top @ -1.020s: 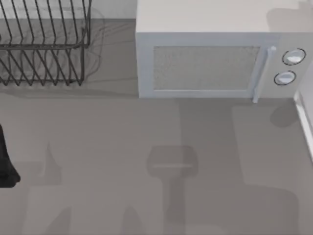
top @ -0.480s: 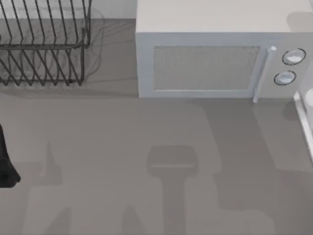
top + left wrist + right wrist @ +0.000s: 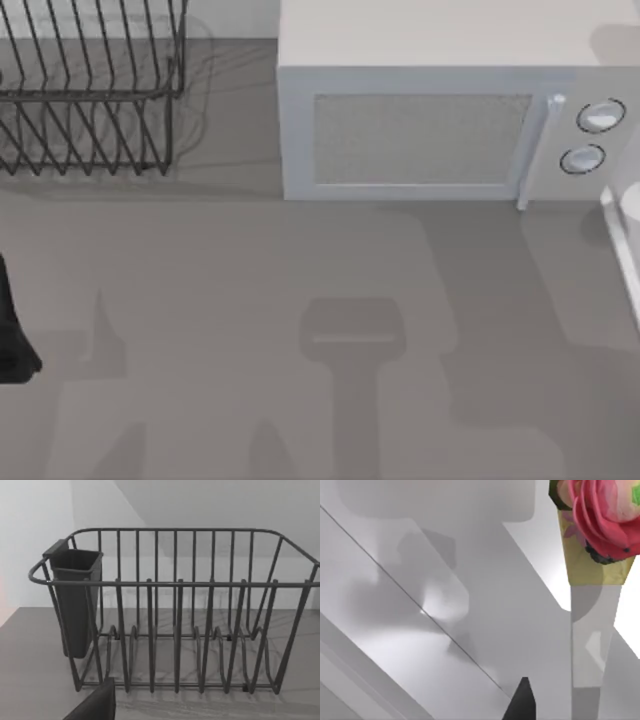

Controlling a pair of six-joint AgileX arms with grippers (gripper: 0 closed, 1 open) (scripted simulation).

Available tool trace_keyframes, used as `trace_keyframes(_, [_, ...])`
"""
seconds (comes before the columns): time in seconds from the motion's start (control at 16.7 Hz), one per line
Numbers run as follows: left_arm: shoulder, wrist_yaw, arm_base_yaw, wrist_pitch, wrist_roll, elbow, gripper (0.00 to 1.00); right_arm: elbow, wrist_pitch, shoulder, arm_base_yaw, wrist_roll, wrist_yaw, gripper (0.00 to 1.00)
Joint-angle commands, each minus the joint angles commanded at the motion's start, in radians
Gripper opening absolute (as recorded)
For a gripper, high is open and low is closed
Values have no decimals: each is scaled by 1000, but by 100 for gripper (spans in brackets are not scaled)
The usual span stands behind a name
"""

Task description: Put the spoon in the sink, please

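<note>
The spoon is out of view. A white rim of the sink [image 3: 620, 240] shows at the top view's right edge, beside the microwave. The right wrist view looks close onto glossy white sloping surfaces [image 3: 435, 630], with a dark tip of my right gripper [image 3: 520, 703] at the frame's lower edge. A dark part of my left arm [image 3: 12, 335] sits parked at the table's left edge. The left wrist view faces the dish rack, with a dark corner of my left gripper [image 3: 95, 706] in front of it.
A wire dish rack [image 3: 90, 95] with a dark cutlery holder [image 3: 75, 600] stands at the back left. A white microwave [image 3: 440, 120] fills the back middle and right. A pink flower in a yellowish cone [image 3: 600, 525] stands close to the right gripper.
The arm shadows on the table and on the microwave's top have slid to the right. The left arm has not moved.
</note>
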Motion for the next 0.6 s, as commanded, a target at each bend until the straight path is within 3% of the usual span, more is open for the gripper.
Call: trace_keyframes(0.6, [0, 0, 0, 0, 0, 0, 100, 0, 0, 0, 0, 0, 0, 98])
